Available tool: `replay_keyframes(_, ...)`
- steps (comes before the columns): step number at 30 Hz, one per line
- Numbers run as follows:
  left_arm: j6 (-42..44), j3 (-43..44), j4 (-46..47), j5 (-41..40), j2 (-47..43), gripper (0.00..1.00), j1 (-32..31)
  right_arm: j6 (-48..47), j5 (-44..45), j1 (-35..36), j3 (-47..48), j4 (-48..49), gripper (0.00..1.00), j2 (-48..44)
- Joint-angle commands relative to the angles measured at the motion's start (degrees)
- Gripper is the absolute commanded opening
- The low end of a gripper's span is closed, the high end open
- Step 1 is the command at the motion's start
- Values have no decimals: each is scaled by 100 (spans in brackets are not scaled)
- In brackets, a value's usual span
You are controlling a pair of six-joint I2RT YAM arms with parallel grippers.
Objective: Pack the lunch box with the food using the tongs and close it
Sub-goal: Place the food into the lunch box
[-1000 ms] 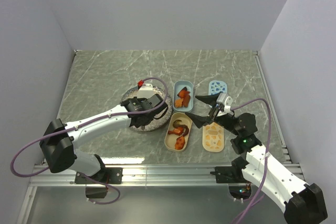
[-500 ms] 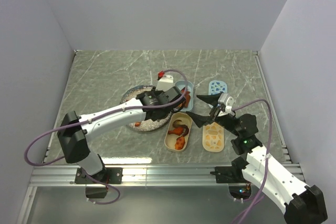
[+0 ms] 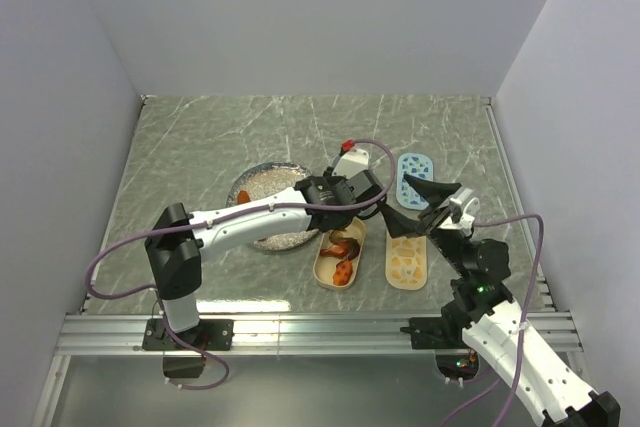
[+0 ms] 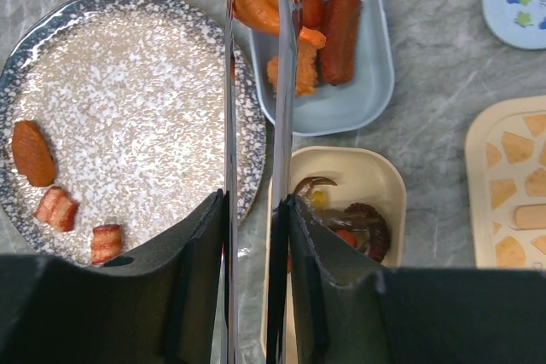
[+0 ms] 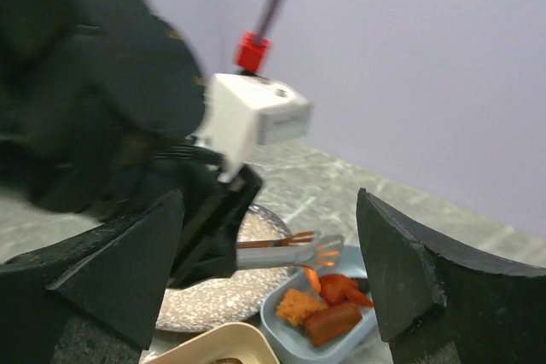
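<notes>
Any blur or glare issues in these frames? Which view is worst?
Right wrist: worst. The left arm close to the lens is a dark smear, and the tongs and blue tub behind it are slightly soft. Left wrist: sharp on the plate; the tongs' metal blades mirror their surroundings, no blown-out glare. Top external: even light, faint shadows, crisp.

Soft, even overhead light, faint shadows; right wrist view blurred, the near left arm unfocused.

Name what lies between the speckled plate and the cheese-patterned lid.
The beige tub, with food inside, sits between the plate and the lid; the left wrist view shows it.
</notes>
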Motion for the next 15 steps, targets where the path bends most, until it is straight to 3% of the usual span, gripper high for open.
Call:
replay_keyframes(1,93,49,249,-60,-234,27,-120,211,886,-23,-29,-178,89,-37)
replay_keyframes(7,-223,-223,4,-305,-410,27,-427,387,1739,-14,-90,-310,90,-239)
replay_keyframes(15,-891,-715,-436,-561,-893,27,-999,449,1872,-31,-117,-310,92,-213)
